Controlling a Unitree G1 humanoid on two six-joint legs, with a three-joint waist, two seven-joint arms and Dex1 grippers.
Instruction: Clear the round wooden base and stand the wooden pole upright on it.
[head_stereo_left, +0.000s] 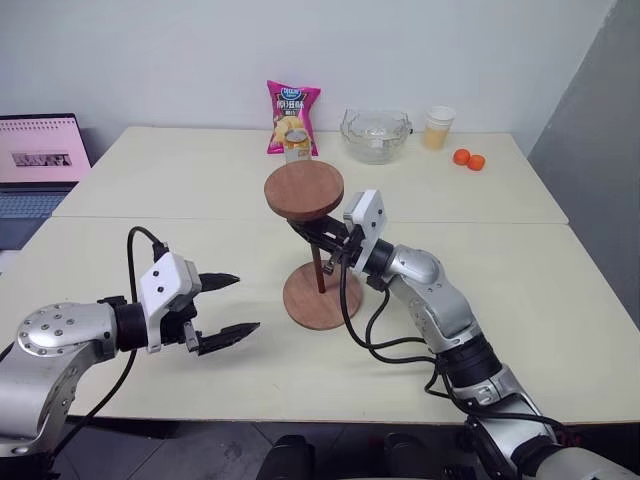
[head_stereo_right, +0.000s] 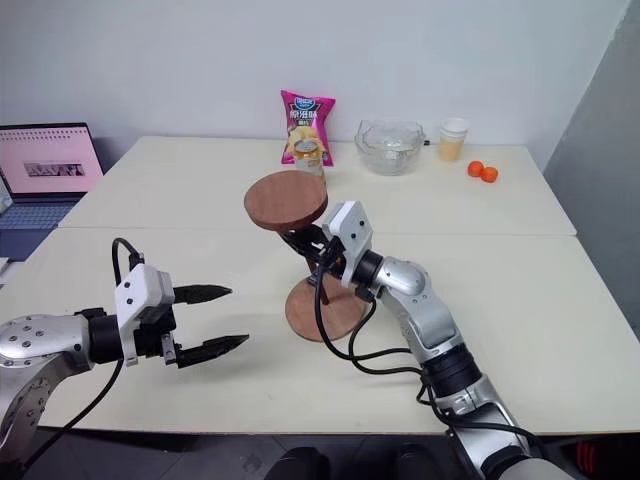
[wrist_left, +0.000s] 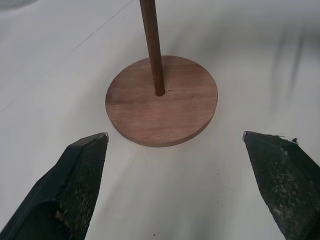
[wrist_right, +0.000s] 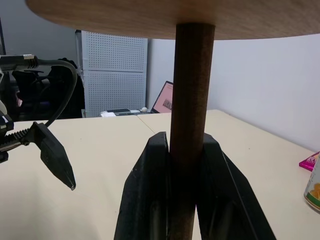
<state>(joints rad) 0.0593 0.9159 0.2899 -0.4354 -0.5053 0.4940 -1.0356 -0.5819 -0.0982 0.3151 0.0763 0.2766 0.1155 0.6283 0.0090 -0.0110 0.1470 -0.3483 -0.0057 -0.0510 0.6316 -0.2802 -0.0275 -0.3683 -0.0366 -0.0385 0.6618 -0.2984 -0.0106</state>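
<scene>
While the wooden pole (head_stereo_left: 321, 262) is seated in the centre hole of the round wooden base (head_stereo_left: 322, 296) at mid-desk (head_stereo_left: 560, 300), disc end up, it is clamped by the right hand (wrist_right: 185, 150). The base is seen bare. The left hand (head_stereo_left: 222, 310) is held wide, near left. Only release is judged left.

The laptop (head_stereo_left: 40, 165) is cut off by the left edge.

The wooden pole (head_stereo_left: 319, 268) stands on the round wooden base (head_stereo_left: 322, 296) (mid-table), snack bag (head_stereo_left: 292, 119) behind.
</scene>
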